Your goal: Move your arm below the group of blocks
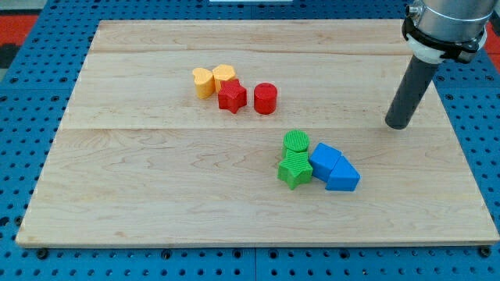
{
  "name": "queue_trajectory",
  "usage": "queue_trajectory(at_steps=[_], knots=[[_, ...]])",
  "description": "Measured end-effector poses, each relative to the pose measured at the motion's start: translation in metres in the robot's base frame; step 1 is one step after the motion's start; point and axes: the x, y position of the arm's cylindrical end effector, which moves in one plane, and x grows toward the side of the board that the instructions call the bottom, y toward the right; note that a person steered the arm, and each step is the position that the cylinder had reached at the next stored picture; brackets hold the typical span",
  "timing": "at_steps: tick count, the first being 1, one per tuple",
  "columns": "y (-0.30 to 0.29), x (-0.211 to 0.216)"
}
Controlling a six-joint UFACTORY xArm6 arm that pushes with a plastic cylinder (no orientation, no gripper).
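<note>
My tip (398, 123) rests on the wooden board (156, 172) at the view's right, above and to the right of the lower group. That group holds a green cylinder (296, 141), a green star (294, 169), a blue cube-like block (324, 161) and a blue triangular block (343, 176), all touching. The upper group, left of my tip, holds a yellow heart-like block (203, 82), a yellow block (224, 74), a red star (232, 96) and a red cylinder (266, 98) standing slightly apart.
The board lies on a blue pegboard table (23, 156). The arm's dark rod and collar (441, 35) rise out of the view's top right corner.
</note>
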Motion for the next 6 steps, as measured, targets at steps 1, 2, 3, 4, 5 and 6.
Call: queue_trajectory(at_steps=[1,2,3,4,5,6], knots=[[0.0,0.0],[-0.002,0.003],[-0.003,0.012],[-0.003,0.06],[-0.02,0.123],[-0.063,0.129]])
